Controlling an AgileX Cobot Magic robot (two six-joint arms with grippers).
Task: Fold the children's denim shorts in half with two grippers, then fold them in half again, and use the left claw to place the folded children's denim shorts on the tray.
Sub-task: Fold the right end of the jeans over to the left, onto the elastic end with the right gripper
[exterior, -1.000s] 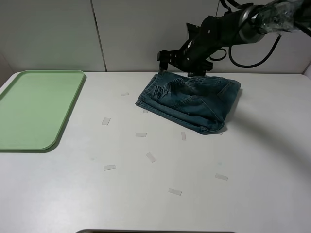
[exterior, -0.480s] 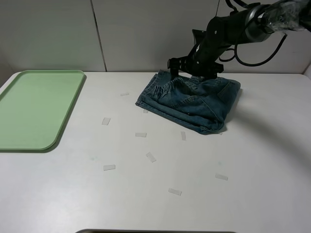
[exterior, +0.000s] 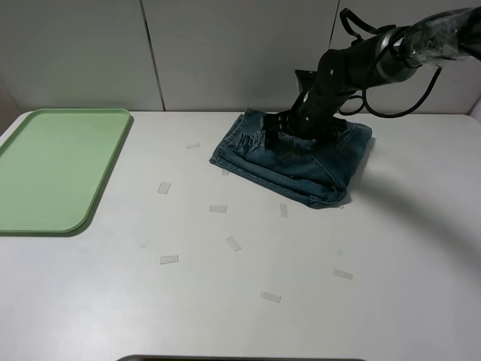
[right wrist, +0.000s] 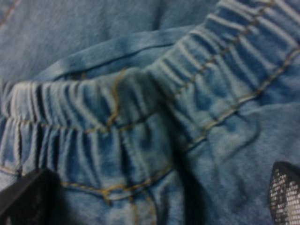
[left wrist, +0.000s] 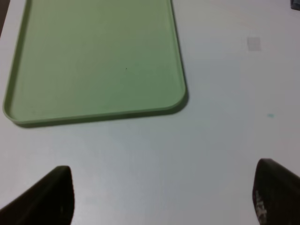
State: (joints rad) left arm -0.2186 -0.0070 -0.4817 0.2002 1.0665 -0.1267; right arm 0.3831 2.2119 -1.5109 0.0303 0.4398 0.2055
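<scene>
In the high view we saw the tray (exterior: 45, 169) cut off at 9 o'clock, and the right tool (exterior: 291, 134) hid part of the children's denim shorts (exterior: 308, 162) at their waistband. The pale scraps (exterior: 169, 259) on the tabletop (exterior: 225, 323) were too small to identify. Of the left tool (left wrist: 164, 192) only two cropped dark fingertips (left wrist: 54, 194) showed. The right wrist's denim close-up was blurred.

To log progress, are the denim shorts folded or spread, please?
Folded: the denim shorts lie doubled over, two waistband layers overlapping.

No writing, label, brand, number or sign can be read on the blue-green denim shorts (exterior: 301, 162), the pale green rectangular plastic tray (exterior: 52, 169) or the white table (exterior: 301, 301).
</scene>
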